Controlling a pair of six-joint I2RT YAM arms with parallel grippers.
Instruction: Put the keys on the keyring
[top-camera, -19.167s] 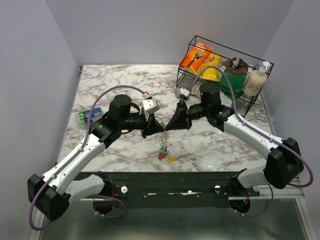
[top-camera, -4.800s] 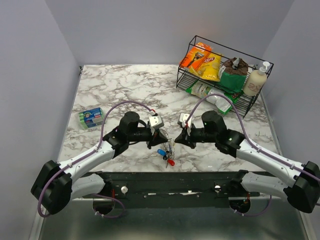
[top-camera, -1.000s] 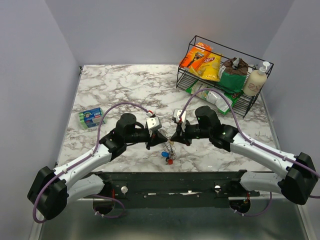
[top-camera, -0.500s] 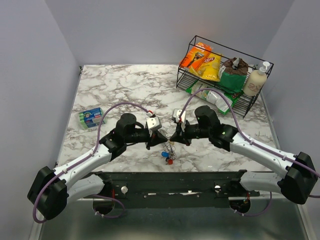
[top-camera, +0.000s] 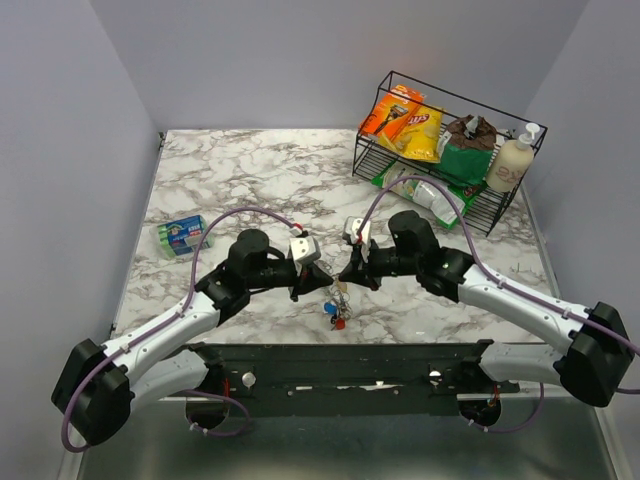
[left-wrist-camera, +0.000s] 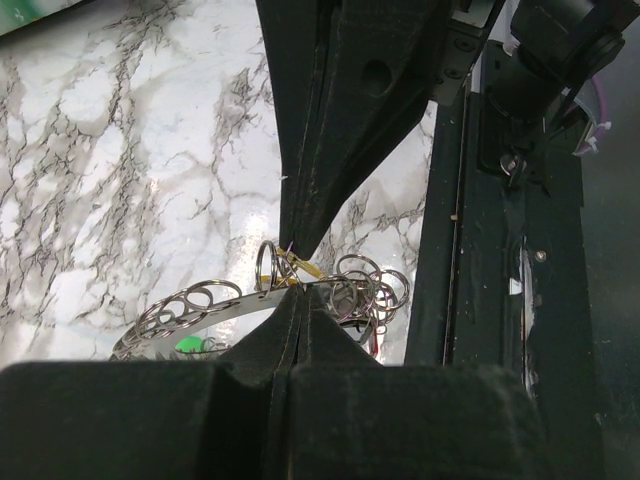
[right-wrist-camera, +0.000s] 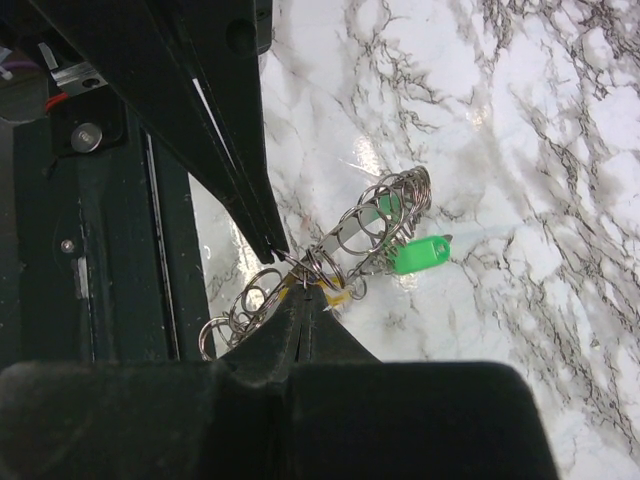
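Keyring (top-camera: 337, 291) hanging low over the table (top-camera: 250, 170) near its front edge, keys (top-camera: 333, 315) dangling beneath, left gripper (top-camera: 322, 290) and right gripper (top-camera: 346, 283) both clenching the keyring tip to tip, basket (top-camera: 465, 103) sitting well apart, far right.

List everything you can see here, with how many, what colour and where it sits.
table: one, white-grey marble, under everything
wire basket: one, black, back right
orange pack: one, basket's left end
yellow chip bag: one, beside the orange pack
green bag: one, basket's middle
brown item: one, behind the green bag, unclear what
pump bottle: one, cream, basket's right end
white-green packet: one, at the basket's front
sponge pack: one, green-blue, left side
keyring: one, silvery, front centre, between both pincers
keys: at least four, green, yellow, blue, red, clustered at the keyring
left pincer: black, shut on the keyring
right pincer: black, shut on the keyring
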